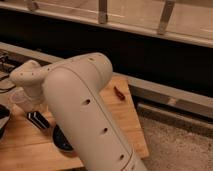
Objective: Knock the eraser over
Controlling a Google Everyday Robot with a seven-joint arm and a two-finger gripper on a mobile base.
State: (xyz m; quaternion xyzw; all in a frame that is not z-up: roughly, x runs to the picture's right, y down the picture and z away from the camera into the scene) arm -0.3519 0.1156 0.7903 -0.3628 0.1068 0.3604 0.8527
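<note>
Two containers show on the wooden table (125, 120): a pale translucent cup (19, 100) at the left, its contents impossible to make out, and a dark round bowl (62, 140) half hidden under the arm. No writing can be read on anything. The white arm (85, 115) fills the middle and covers much of the tabletop. Its gripper (38, 120) sits low over the wood between cup and bowl, jaws nearly closed. Where the eraser stands cannot be told. A small red object (120, 93) lies near the far edge, well apart from the gripper
</note>
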